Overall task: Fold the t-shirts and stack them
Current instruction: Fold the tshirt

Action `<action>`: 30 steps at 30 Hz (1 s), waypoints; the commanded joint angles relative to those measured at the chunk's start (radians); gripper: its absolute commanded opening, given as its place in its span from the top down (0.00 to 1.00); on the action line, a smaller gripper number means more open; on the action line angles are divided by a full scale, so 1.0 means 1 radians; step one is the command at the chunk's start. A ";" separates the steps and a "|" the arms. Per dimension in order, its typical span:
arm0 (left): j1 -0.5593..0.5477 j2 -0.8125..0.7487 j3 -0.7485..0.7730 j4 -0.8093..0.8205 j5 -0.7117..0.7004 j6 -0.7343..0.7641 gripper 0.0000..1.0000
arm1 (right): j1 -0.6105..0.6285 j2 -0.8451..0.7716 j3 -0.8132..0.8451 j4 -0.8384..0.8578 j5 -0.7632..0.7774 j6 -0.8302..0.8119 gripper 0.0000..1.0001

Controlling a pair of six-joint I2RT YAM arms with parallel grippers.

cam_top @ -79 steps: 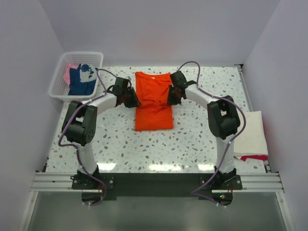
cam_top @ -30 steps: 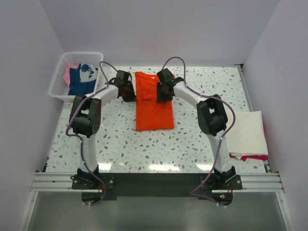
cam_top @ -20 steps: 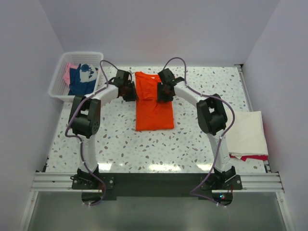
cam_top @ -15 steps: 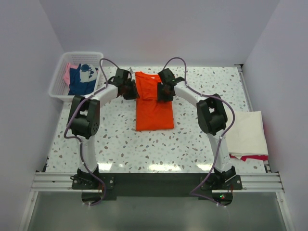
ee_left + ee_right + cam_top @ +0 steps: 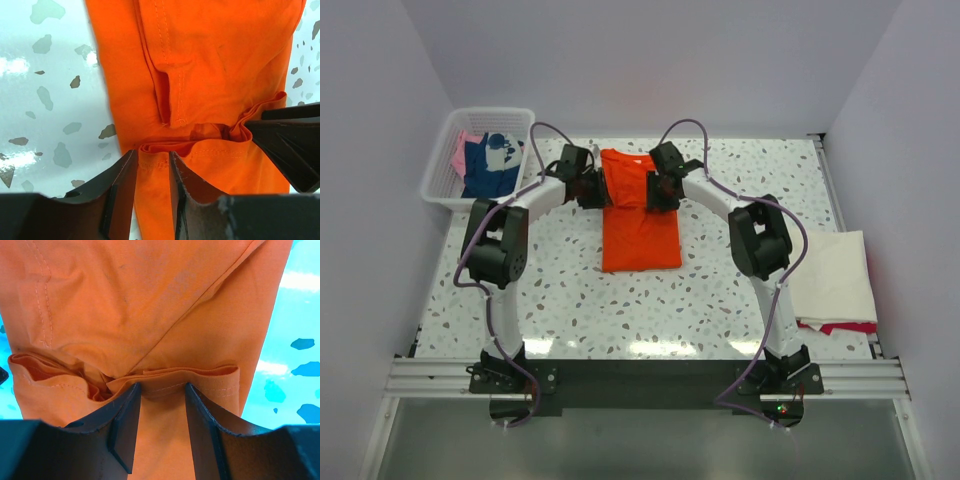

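Flat on the speckled table, mid-workspace: the orange t-shirt, already narrowed to a long strip, long axis running straight from the arm bases toward the back wall. Low over its middle, both arms, one to each side. At the strip's left edge, the left gripper, jaws spread and pinching nothing, with a rumpled hem band lying just past the fingertips. A little inboard of the right edge, the right gripper, jaws likewise apart, flat cloth showing through the gap and the same turned-back band across its tips. Neither arm nearer than the other; cloth directly beneath and just ahead of both. Expect next, as a judgement only, a move clear of that band at both sides and a further fold along the long axis, shortening the strip. Calls for equal travel left and right to keep the edges square. Open table on every side of the strip for that sweep. Well off at the far left, a white mesh basket holding a navy t-shirt and a pink t-shirt. At the right edge, a folded cream-white t-shirt over a red t-shirt, probably the stack to join.
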 commanded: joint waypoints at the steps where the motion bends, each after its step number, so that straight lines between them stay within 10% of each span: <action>1: -0.010 0.008 0.012 0.029 0.020 0.033 0.63 | -0.007 -0.005 0.032 0.007 -0.006 -0.005 0.55; 17: -0.028 0.037 0.019 0.037 0.011 0.041 0.60 | -0.015 -0.009 0.026 0.014 -0.015 -0.005 0.56; 26: -0.028 0.023 0.018 0.051 0.004 0.044 0.99 | -0.020 -0.012 0.011 0.025 -0.018 0.000 0.56; 30: -0.024 -0.013 -0.008 0.066 -0.025 0.035 1.00 | -0.026 -0.028 0.000 0.030 -0.015 0.001 0.56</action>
